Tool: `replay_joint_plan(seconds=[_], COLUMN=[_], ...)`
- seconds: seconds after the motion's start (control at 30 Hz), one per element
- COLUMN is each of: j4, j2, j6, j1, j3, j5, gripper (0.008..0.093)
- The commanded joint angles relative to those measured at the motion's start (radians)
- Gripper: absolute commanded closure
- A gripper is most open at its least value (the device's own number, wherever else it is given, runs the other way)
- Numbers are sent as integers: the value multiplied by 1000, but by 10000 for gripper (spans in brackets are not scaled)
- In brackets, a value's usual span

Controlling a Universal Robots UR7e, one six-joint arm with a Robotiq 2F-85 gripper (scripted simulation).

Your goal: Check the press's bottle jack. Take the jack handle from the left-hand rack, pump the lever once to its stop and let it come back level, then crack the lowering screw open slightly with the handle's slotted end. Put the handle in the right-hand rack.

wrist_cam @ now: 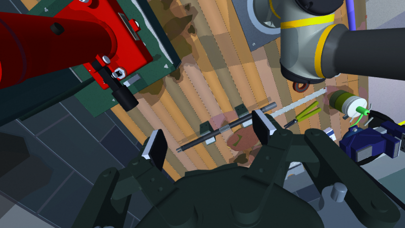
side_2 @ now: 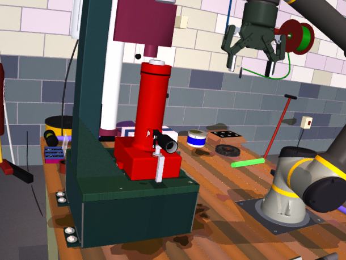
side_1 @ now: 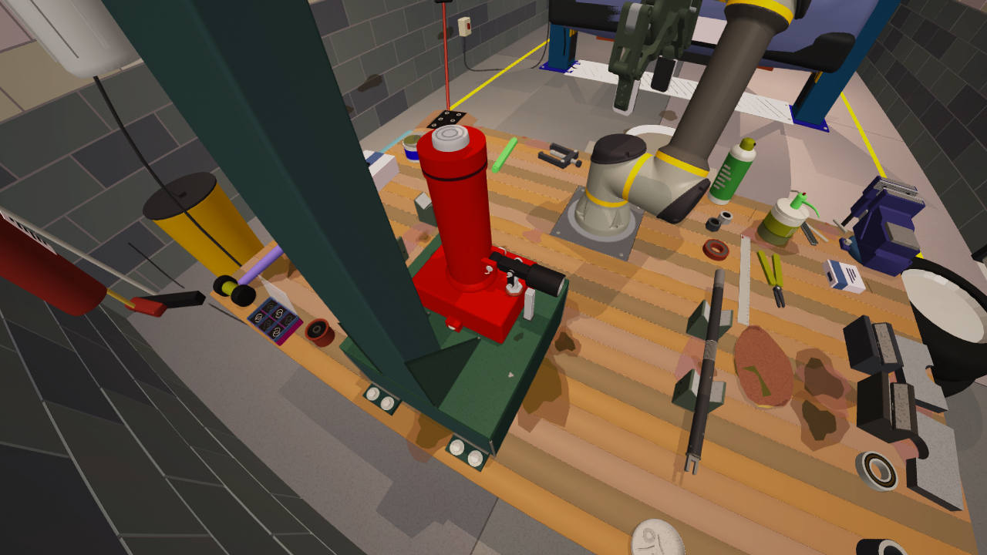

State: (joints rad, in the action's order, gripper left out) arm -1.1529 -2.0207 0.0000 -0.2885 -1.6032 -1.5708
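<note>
The press column hides part of the red bottle jack (side_1: pixel 461 235) (side_2: pixel 147 133) (wrist_cam: pixel 56 48) in the side camera. Its black lever socket (side_1: pixel 531 273) (side_2: pixel 166 143) (wrist_cam: pixel 120 93) sticks out level from the jack's base. The lowering screw (side_1: pixel 454 323) sits low on the base's side. The dark jack handle (side_1: pixel 705 359) (wrist_cam: pixel 226 129) lies across two V-shaped rack blocks (side_1: pixel 704 355) on the bench, slotted end toward the front edge. My gripper (side_1: pixel 642 86) (side_2: pixel 252 64) (wrist_cam: pixel 208 141) hangs open and empty high above the bench, far from the handle.
A white tub (side_1: pixel 949 310) stands at the bench's right end, behind dark blocks (side_1: pixel 897 393). A steel ruler (side_1: pixel 744 279), green pliers (side_1: pixel 771 273), a pump bottle (side_1: pixel 787 217) and a blue vise (side_1: pixel 887 224) lie beyond the handle. My arm's base (side_1: pixel 607 200) sits mid-bench.
</note>
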Motion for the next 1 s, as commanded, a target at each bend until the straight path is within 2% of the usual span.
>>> replay_joint_plan(seconds=[0.0, 0.27, 0.97], j4=[0, -1, -1], j2=[0, 0, 0], j6=[0, 0, 0], j1=[0, 0, 0], j3=[0, 1, 1], j5=[0, 0, 0], gripper=[80, 80, 500])
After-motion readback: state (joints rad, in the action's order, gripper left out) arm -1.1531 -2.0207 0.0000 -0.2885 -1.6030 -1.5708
